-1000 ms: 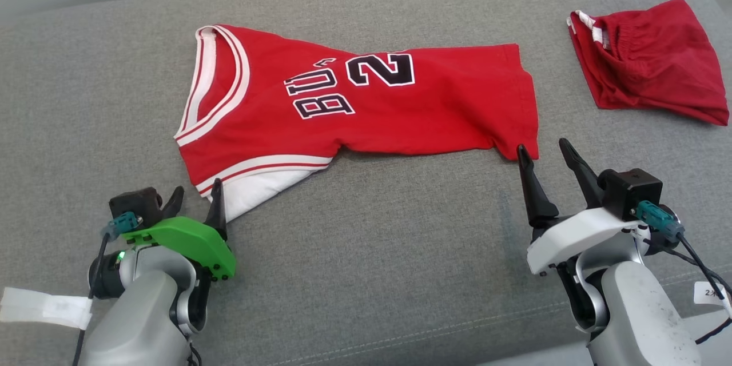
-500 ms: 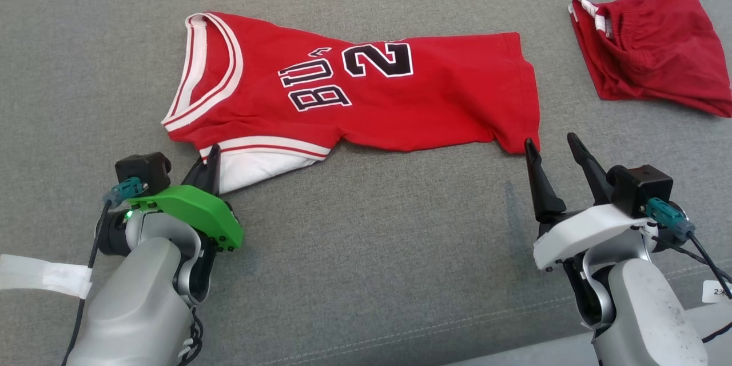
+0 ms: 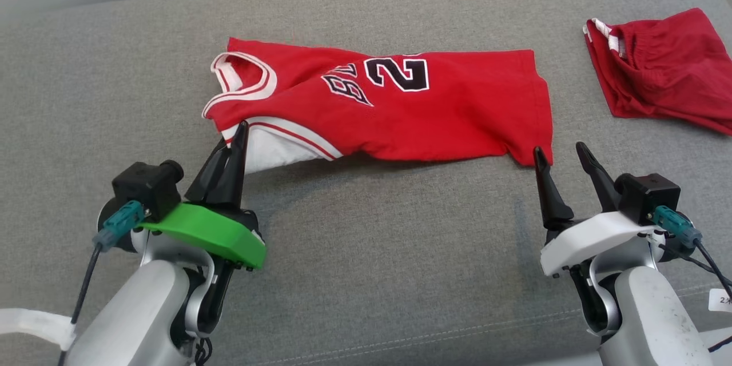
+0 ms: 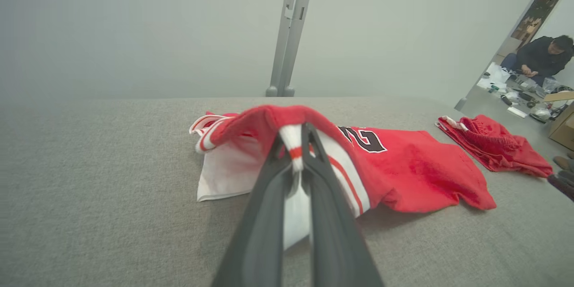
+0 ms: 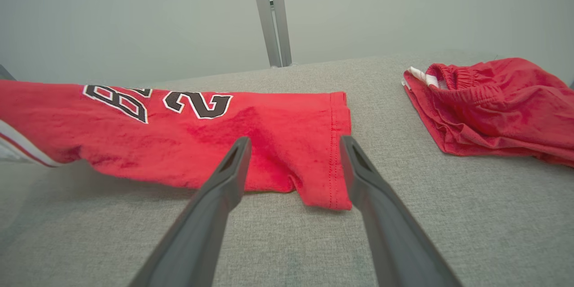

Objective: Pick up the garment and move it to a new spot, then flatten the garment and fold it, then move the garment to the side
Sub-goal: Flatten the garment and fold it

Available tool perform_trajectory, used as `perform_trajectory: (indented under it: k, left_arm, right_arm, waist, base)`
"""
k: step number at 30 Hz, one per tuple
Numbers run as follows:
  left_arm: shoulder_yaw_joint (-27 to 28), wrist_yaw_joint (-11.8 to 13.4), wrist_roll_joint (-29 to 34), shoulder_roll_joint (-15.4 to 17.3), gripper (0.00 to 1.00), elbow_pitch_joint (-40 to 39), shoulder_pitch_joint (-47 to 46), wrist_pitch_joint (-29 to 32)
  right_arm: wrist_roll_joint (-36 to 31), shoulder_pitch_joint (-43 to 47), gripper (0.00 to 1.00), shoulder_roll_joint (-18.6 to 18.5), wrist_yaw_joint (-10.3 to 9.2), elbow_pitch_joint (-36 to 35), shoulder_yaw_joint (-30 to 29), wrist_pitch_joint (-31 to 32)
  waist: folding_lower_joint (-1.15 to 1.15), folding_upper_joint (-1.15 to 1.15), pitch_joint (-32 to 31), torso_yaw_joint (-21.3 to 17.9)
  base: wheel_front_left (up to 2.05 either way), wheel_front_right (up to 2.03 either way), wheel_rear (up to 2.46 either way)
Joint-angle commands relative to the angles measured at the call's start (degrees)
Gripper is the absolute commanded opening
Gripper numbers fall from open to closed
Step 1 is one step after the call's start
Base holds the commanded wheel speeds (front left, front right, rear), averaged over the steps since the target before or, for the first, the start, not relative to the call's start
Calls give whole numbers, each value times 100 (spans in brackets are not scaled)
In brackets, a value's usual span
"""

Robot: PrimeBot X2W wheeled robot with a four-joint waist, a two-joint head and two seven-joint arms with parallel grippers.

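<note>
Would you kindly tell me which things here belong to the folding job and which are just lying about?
Part of the job: red jersey, pinched at its white-trimmed edge by the shut left tool; open right tool beside its hem corner.
Lying about: red shorts, far right on the grey cushion; metal post behind; person seated in the background.

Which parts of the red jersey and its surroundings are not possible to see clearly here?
- Head view: letters on the jersey are partly lost in a crease.
- Right wrist view: the left edge cuts off the jersey's collar end.
- Left wrist view: items beside the person are too small to name.
</note>
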Motion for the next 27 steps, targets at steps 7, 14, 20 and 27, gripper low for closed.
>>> perform_trajectory:
  k: [7, 14, 20, 27]
  left_arm:
    - [105, 564, -38, 441, 0, -1628, 415, 578]
    - [206, 666, -456, 411, 0, -1561, 390, 1038]
    - [226, 386, -820, 72, 0, -190, -93, 1230]
    - [333, 101, -878, -162, 0, 1638, -1100, 1289]
  right_arm:
    - [52, 31, 100, -20, -2, -38, 20, 2]
    - [49, -88, 100, -21, -2, -31, 45, -20]
    - [102, -204, 100, -20, -2, 23, 150, -40]
    - [122, -396, 100, -20, -2, 72, 230, -80]
  waist:
    - [0, 0, -14, 12]
    - [0, 0, 136, -68]
    - [0, 0, 304, -204]
    - [0, 0, 562, -466]
  base:
    - [0, 0, 0]
    - [0, 0, 0]
    - [0, 0, 0]
    - [0, 0, 0]
